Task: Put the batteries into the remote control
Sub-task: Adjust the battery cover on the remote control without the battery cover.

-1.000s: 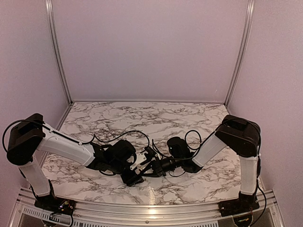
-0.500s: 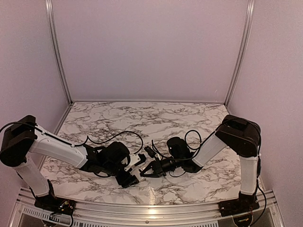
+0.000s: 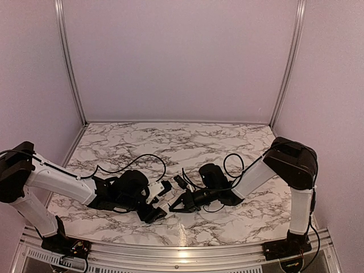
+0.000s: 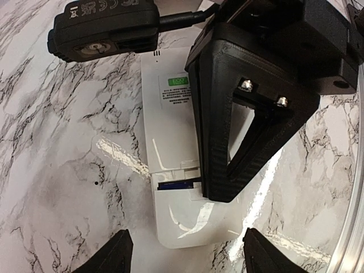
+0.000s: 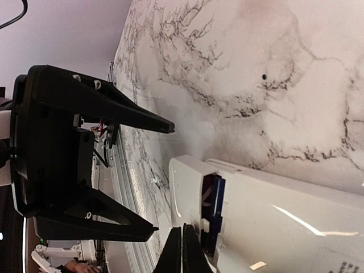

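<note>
Remote control (image 4: 170, 165) lies on marble table (image 4: 57, 142), closed right hand (image 5: 182, 249) across it, left hand (image 4: 185, 255) spread wide.

The tabletop (image 3: 227, 142) is glossy white marble pattern with dark grey veining. Plain pale lilac panels (image 3: 179, 57) enclose it at far, left and right. Aluminium posts (image 3: 68, 62) stand in the far corners. An aluminium rail (image 3: 182, 253) runs along the near edge.
</note>
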Robot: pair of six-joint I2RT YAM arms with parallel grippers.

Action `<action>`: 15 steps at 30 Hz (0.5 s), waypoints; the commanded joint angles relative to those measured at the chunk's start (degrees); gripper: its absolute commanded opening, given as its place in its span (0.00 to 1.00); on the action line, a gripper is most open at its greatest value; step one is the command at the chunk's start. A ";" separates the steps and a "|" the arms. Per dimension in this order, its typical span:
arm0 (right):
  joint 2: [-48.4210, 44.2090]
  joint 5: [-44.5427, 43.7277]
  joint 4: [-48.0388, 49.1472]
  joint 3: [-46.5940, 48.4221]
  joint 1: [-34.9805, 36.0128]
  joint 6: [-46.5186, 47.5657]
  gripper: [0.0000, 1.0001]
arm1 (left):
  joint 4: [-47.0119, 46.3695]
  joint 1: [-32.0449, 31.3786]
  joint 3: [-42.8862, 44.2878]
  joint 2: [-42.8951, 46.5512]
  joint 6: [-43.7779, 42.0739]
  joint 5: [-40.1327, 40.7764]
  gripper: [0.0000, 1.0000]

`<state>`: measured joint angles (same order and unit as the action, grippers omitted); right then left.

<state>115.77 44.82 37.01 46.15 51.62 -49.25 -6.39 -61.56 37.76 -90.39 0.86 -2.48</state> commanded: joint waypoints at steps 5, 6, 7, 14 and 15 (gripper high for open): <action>-0.23 -3.77 -5.64 0.76 0.33 1.60 0.02 | -3.61 -0.05 -0.91 2.35 -0.17 0.46 0.62; -0.34 -3.77 -5.68 0.78 0.33 1.66 0.03 | -3.44 -0.05 -0.59 2.00 -0.02 0.91 0.61; -0.43 -3.82 -5.72 0.77 0.33 1.70 0.02 | -3.12 -0.05 -0.21 1.40 0.15 1.54 0.60; -0.47 -4.03 -5.98 0.86 0.32 1.70 0.03 | 0.50 0.27 4.12 -4.09 1.16 3.60 0.52; -0.53 -4.06 -5.99 0.86 0.37 1.76 0.03 | 0.99 0.42 4.53 -4.95 1.36 3.70 0.50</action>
<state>115.37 44.31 35.66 46.37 51.62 -48.23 -8.01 -61.54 39.70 -92.29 1.32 -0.91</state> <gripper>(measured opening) 0.026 0.521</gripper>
